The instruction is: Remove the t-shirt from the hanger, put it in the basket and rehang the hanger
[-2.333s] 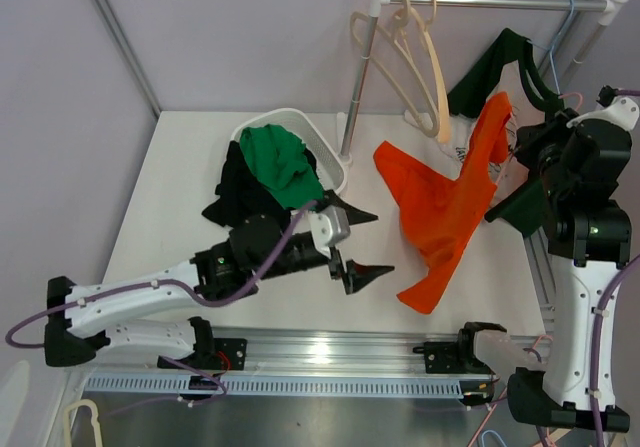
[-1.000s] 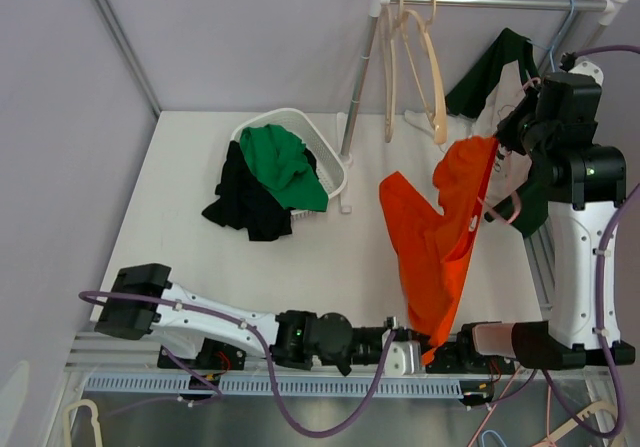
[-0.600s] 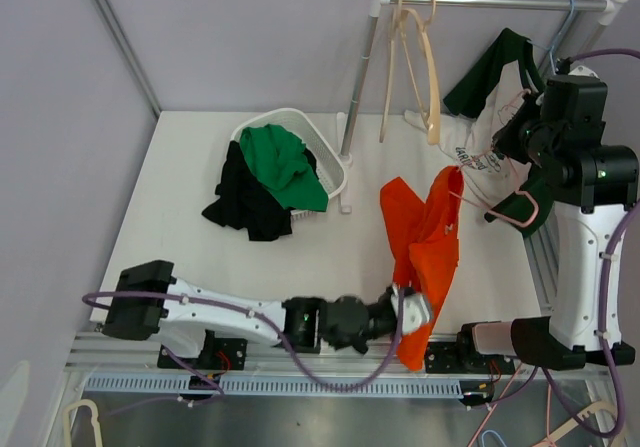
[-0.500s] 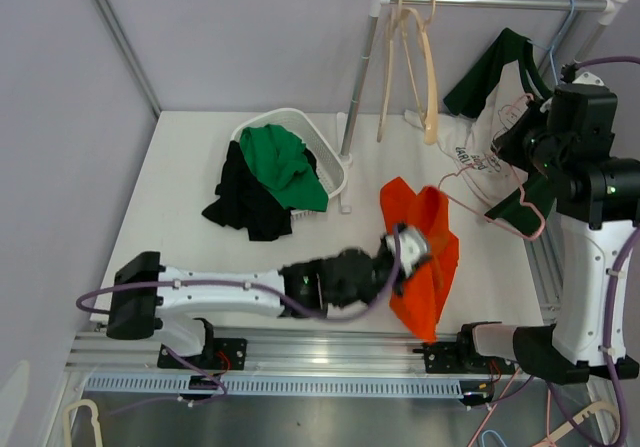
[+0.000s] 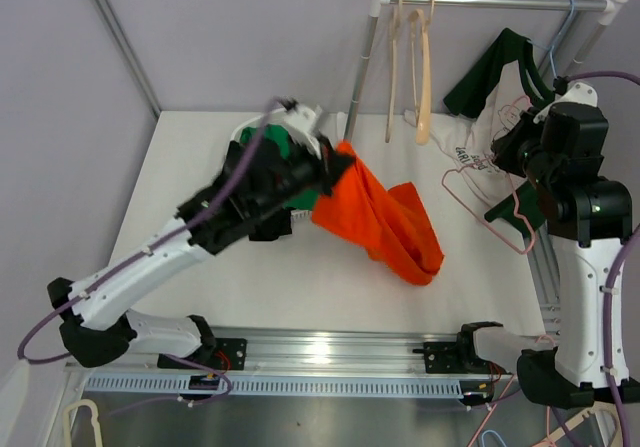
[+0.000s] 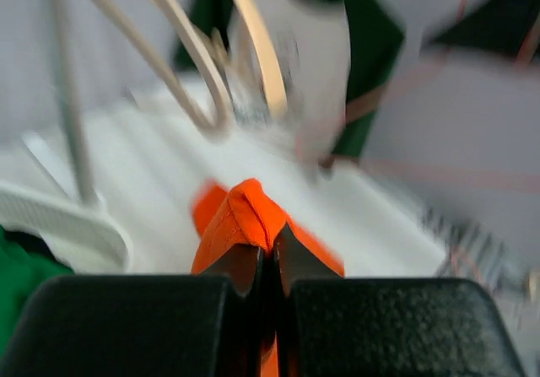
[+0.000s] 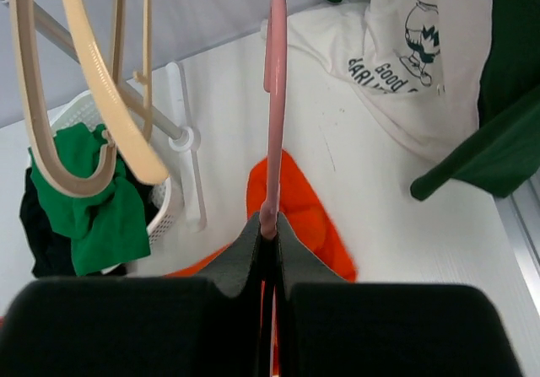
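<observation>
One orange t-shirt [image 5: 385,222] is what I see off the hanger [image 7: 274,99], bunched into a long drape over the middle of the table [image 5: 300,282], with one end lifted and the rest trailing down to the right. The left gripper [image 6: 268,255] has its fingers clamped together on a fold of the raised end, and orange cloth bulges just above the tips in the left wrist view. That gripper sits just in front of the white basket [image 7: 63,111], which holds a green garment [image 7: 93,217]. Off to the right, well apart from the shirt, the right gripper [image 7: 268,225] pinches the bare pink hanger between closed fingers. Behind it a white printed shirt [image 7: 422,48] with dark green sleeves hangs from the rail [image 5: 500,4], where cream hangers [image 5: 423,67] hang empty.
</observation>
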